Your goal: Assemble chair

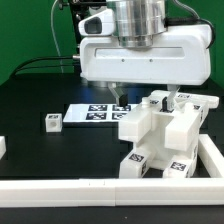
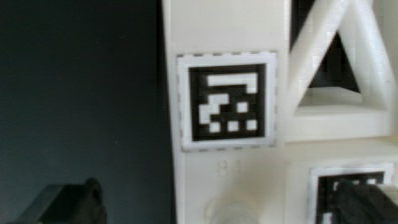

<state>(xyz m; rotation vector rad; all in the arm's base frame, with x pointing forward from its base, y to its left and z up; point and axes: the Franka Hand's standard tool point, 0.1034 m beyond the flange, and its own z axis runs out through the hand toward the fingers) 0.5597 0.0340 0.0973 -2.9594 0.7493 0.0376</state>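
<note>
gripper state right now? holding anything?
Gripper: jaws look open, holding nothing. The left finger in the wrist view stands clear of the tagged chair bar.

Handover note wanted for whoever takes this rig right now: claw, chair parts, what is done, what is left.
Claw: open, holding nothing, at the top of the chair. In the wrist view a tagged bar lies under it, with one finger clear of the bar.
Parts: the partly built chair stands at the exterior view's right, near the rail. A loose cube lies to the exterior view's left of the marker board. Another white piece is cut off at that view's left edge.
Done: several pieces joined.
Left: at least the cube is unfitted, and the chair is unfinished.
</note>
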